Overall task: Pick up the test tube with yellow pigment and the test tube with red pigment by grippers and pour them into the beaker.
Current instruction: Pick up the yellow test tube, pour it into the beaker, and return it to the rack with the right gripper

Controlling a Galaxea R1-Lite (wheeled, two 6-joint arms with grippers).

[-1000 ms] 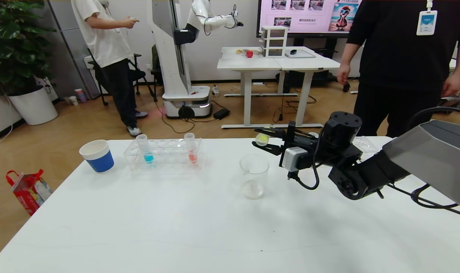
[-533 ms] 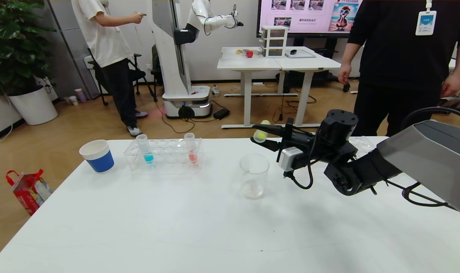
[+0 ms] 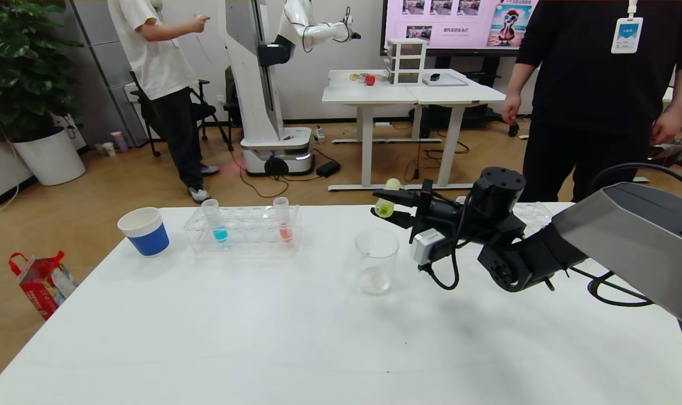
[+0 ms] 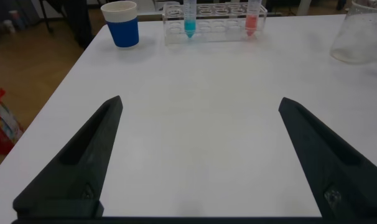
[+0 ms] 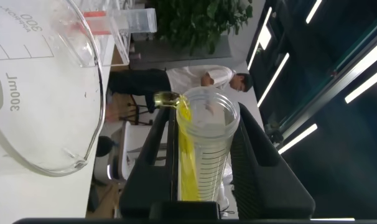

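My right gripper (image 3: 387,209) hangs just above the far rim of the clear beaker (image 3: 377,260), shut on the test tube with yellow pigment (image 3: 384,210). The tube lies tipped on its side. In the right wrist view yellow liquid runs along the tube (image 5: 204,149) to its lip, next to the beaker (image 5: 45,93). The test tube with red pigment (image 3: 283,224) stands upright in the clear rack (image 3: 245,239). My left gripper (image 4: 200,101) is open over bare table near the front edge, with the red tube (image 4: 252,18) far ahead of it.
A tube of blue liquid (image 3: 218,225) stands at the rack's left end, and a blue-and-white paper cup (image 3: 144,230) is left of the rack. A person in black (image 3: 594,84) stands behind the table's far right edge. A small clear dish (image 3: 538,212) lies behind my right arm.
My right wrist has rolled and shifted slightly left, tipping the yellow tube further over the beaker. The left gripper stays open.
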